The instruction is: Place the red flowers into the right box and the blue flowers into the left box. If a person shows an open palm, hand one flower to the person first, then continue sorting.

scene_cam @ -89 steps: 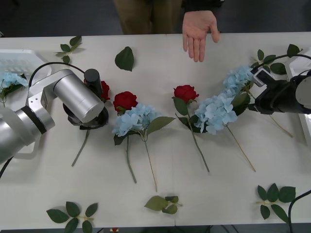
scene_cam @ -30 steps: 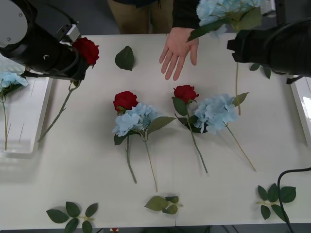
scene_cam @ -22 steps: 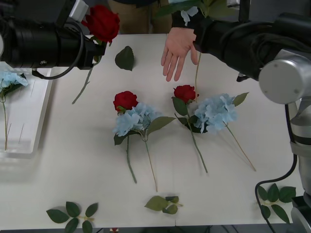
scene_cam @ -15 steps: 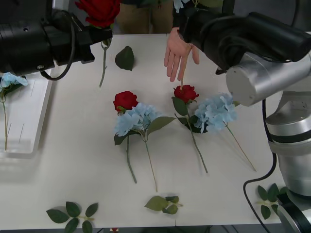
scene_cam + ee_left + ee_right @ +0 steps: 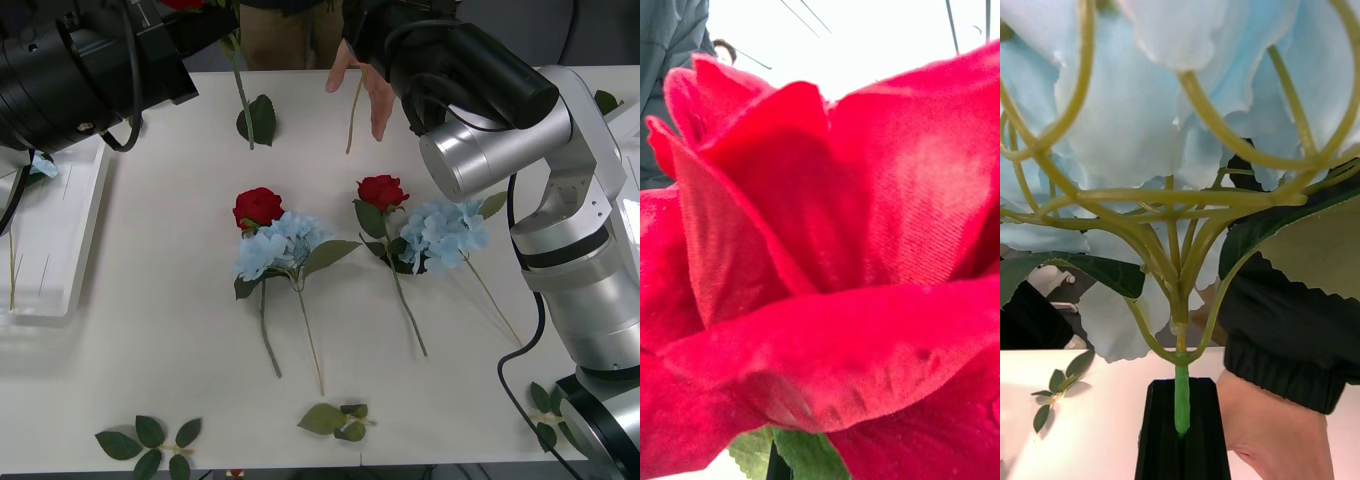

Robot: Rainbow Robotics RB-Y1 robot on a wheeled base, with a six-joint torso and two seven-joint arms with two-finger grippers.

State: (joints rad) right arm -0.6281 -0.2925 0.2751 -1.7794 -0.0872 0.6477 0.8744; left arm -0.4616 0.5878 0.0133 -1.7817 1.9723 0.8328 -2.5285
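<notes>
two flowers held up at the far edge of the table, a hand beside the blue one

in the front view the left arm fills the upper left of the frame. its left gripper [image 5: 215, 15] is pinching a red rose [image 5: 835, 285] by the stem [image 5: 241, 95], which hangs down to a loose leaf [image 5: 259, 120] on the table [image 5: 150, 330]. in the left wrist view the bloom sits right against the lens.

the right arm crosses the upper right of the frame. its right gripper [image 5: 1182, 442] is pressed together on the green stem of a blue hydrangea [image 5: 1142, 112], the head fanned out above the black fingers [image 5: 1161, 442]. in the front view that thin stem [image 5: 353, 112] dangles at upper centre, just beside the person's hand [image 5: 365, 85], which is partly hidden by the arm. the right wrist view shows the hand [image 5: 1277, 435] and a dark cuff [image 5: 1289, 352] close to the gripper.

four flowers lie mid-table: a rose [image 5: 258, 207] touching a blue hydrangea [image 5: 275, 245] left of centre, and a rose [image 5: 381, 191] beside another blue hydrangea [image 5: 443, 228] right of centre. the white basket [image 5: 50, 230] sits at the left edge with a blue flower [image 5: 40, 165] in it. leaf sprigs [image 5: 340, 420] lie along the bottom.
</notes>
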